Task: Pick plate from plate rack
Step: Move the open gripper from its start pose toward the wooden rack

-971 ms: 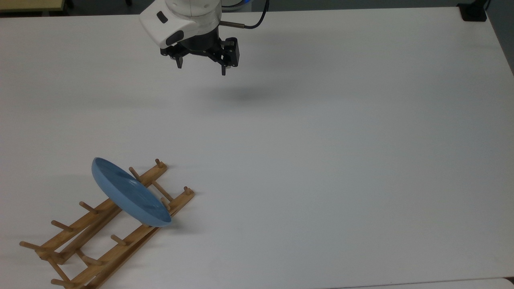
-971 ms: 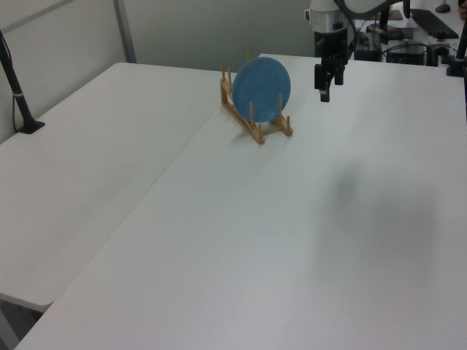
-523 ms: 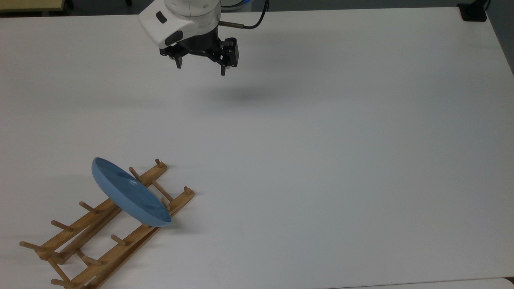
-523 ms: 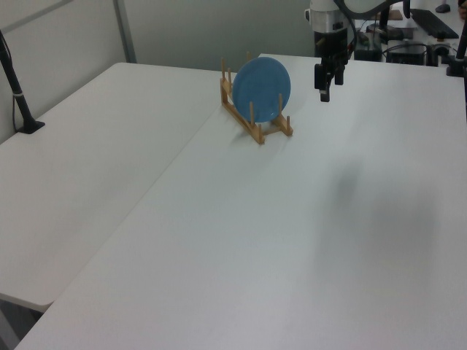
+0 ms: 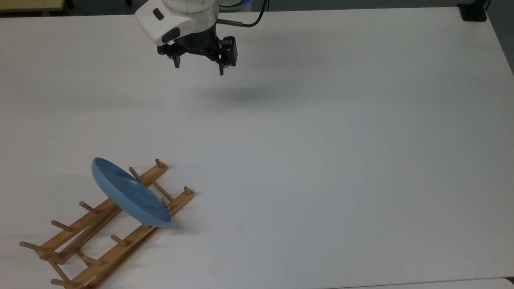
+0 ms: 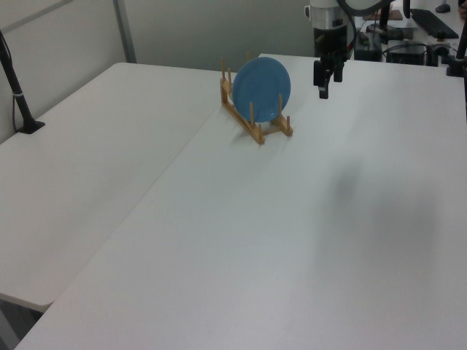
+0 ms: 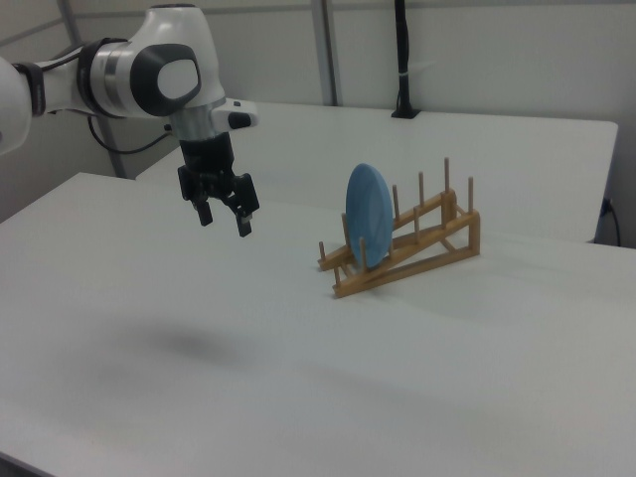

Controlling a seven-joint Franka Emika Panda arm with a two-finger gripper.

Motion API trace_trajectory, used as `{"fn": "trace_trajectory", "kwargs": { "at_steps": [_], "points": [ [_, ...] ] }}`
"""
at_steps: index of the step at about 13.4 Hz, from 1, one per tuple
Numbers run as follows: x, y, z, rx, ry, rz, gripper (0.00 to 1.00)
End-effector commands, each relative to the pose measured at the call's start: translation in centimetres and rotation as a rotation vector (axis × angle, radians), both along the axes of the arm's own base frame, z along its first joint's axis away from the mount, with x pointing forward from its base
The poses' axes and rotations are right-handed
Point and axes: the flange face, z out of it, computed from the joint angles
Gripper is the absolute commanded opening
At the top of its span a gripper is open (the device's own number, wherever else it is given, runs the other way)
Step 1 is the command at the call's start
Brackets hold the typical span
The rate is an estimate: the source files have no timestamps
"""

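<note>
- In the top view, your gripper [image 5: 199,69] hangs above the bare white counter [image 5: 321,140] near the upper edge, fingers spread apart and holding nothing. The plate [image 5: 130,193] stands on edge in the plate rack [image 5: 100,228], well apart from the gripper, toward the top view's lower left. The rack's long axis runs diagonally from the top view's lower left up to the right, and the plate sits across it near the upper-right end, its rim line running crosswise to the rails.
- In the left view, the gripper [image 6: 322,89] hovers to the left view's right of the plate [image 6: 262,89], at roughly the height of the plate's middle. You see the plate's broad face here, upright between the pegs of the plate rack [image 6: 257,125].
- In the right view, the gripper [image 7: 225,219] has its fingers parted and pointing down, empty, to the right view's left of the plate [image 7: 369,221]. The plate shows nearly edge-on, seated at the low end of the sloping plate rack [image 7: 412,248]. I judge you must travel across to the rack and come down over the plate's top rim, with the fingers turned so they straddle the thin edge rather than the broad face.
</note>
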Motion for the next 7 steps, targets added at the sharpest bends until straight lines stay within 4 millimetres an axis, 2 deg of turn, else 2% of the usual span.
{"fn": "trace_trajectory", "kwargs": {
  "at_steps": [1, 3, 5, 7],
  "points": [
    [0.4, -1.1, 1.1, 0.008, -0.03, -0.013, 1.0],
    [0.8, -2.5, 2.3, 0.015, -0.091, -0.036, 1.0],
    [2.3, -3.5, 3.3, 0.005, -0.22, -0.04, 1.0],
    [3.0, -5.0, 3.7, 0.0, -0.293, -0.049, 1.0]
  ]
}}
